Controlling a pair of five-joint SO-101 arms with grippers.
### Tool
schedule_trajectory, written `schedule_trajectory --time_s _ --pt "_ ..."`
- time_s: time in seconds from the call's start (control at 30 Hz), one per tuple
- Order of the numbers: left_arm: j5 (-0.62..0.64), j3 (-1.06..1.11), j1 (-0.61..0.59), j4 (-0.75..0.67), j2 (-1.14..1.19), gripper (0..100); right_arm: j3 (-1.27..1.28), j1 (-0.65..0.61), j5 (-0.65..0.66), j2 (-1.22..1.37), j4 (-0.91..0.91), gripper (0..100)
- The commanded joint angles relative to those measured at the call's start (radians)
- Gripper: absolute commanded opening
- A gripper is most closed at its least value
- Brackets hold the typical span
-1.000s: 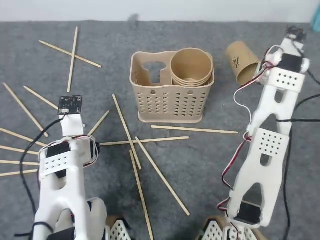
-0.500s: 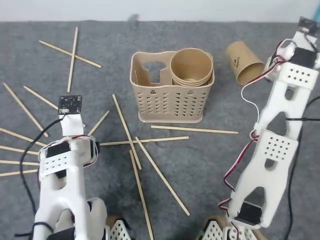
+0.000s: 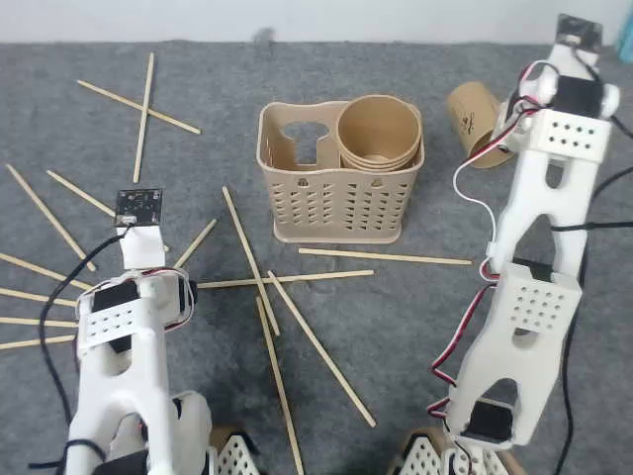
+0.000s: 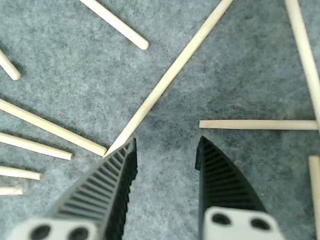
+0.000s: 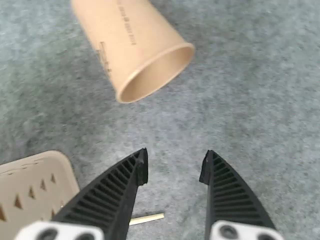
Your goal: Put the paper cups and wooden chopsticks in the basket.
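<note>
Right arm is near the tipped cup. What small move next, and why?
Probably ease the right hand forward over the paper cup: the hand is open and empty, and the cup lies on its side just ahead, outside the basket.

Two white arms side by side, both grippers parted and empty.
Left arm [image 3: 124,336]: at near left, reaching short, links stacked close. Left wrist camera [image 3: 138,206] on top at the front end, facing down. Left gripper [image 4: 166,145]: pointed down; left fingers [image 4: 112,185] black, ribbed, spread, nothing between them. Right arm [image 3: 534,257]: at right, stretched long toward the far edge, perforated white links nearly in line. Red and white cables [image 3: 461,188] hanging in a loop off the inner side. Right wrist camera [image 3: 577,30] at the far end. Right gripper [image 5: 175,157]: pointed down; right fingers [image 5: 117,192] black, ribbed, apart, gap bare.
</note>
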Motion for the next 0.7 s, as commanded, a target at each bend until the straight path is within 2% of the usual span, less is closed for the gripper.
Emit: schedule_trajectory --time_s 0.0,0.33,0.53,0.67 --pt "-0.006 -0.01 0.005 -0.02 -0.031 18 -0.011 -0.022 -0.011 -0.067 -0.007 18.7" --pt "-0.006 -0.01 0.006 -0.02 -0.031 18 0.028 -0.047 -0.011 -0.182 0.051 18.7" --pt "-0.006 -0.012 0.005 -0.02 -0.031 18 0.27 -0.074 -0.015 -0.381 0.044 18.7" --pt "-0.006 -0.012 0.006 -0.02 -0.031 18 0.506 -0.073 -0.015 -0.527 -0.077 18.7"
